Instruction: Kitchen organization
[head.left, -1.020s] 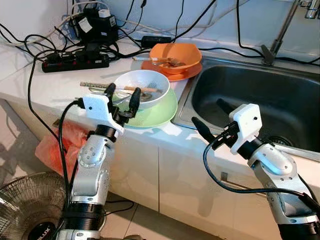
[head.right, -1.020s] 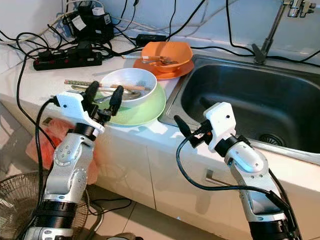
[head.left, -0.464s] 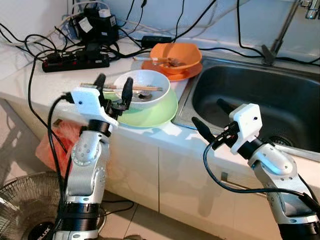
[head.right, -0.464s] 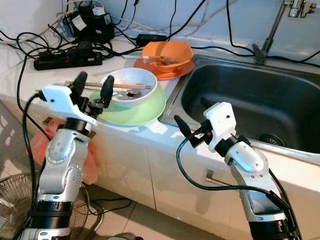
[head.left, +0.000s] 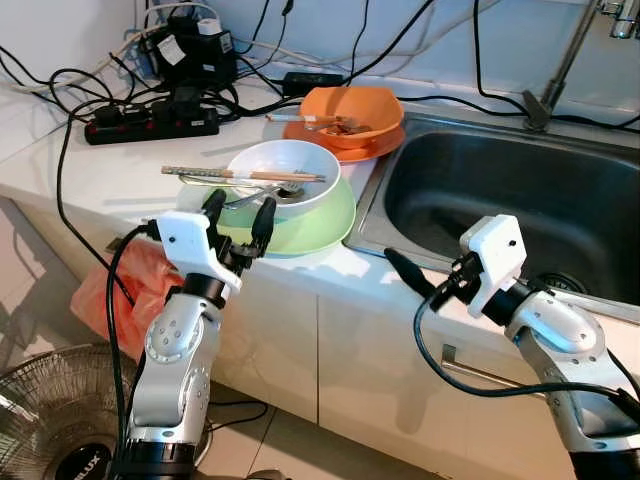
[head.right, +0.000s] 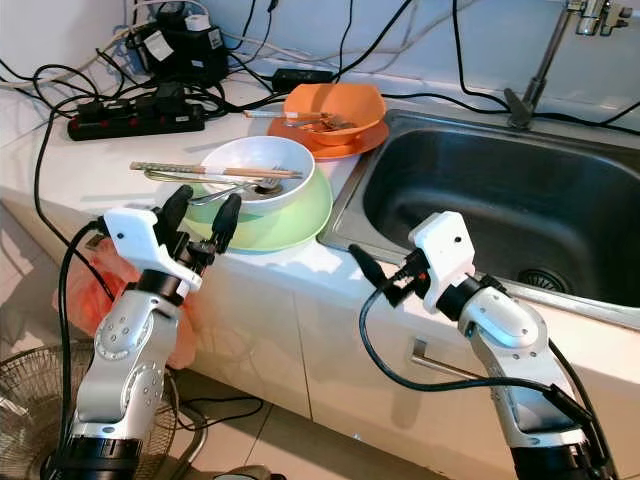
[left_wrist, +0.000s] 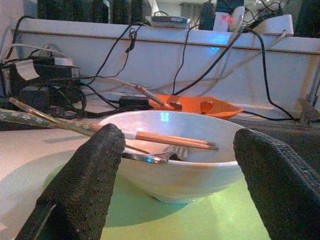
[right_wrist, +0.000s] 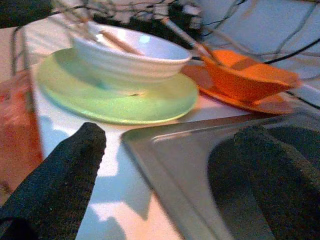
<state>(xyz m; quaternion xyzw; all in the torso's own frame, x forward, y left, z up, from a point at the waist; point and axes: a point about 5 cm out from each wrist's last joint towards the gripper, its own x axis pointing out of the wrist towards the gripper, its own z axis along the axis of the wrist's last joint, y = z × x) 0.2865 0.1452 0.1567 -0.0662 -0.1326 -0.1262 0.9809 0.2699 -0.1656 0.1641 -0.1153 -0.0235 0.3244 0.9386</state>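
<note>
Facing the bench (head.left: 110, 175), we see a white bowl (head.left: 285, 172) sitting on a green plate (head.left: 318, 222) near the front edge, with a pair of chopsticks (head.left: 235, 174) laid across the bowl's rim and a fork (left_wrist: 155, 157) resting inside it. Behind it, close to the sink (head.left: 520, 190), an orange bowl (head.left: 350, 105) sits on an orange plate (head.left: 345, 148) with utensils in it. Our left hand (head.left: 238, 212) hangs just in front of the green plate, its two black fingers spread wide and gripping nothing, the white bowl framed between them in the left wrist view. Our right hand (right_wrist: 170, 165) hovers at the front edge of the sink, fingers likewise parted and empty, pointing toward the plates. At the back of the bench lie a black power strip (head.left: 150, 120) and a tangle of cables (head.left: 250, 60). On the floor below stands a fan (head.left: 50, 420), and an orange bag (head.left: 115, 290) hangs at the cabinet front.
</note>
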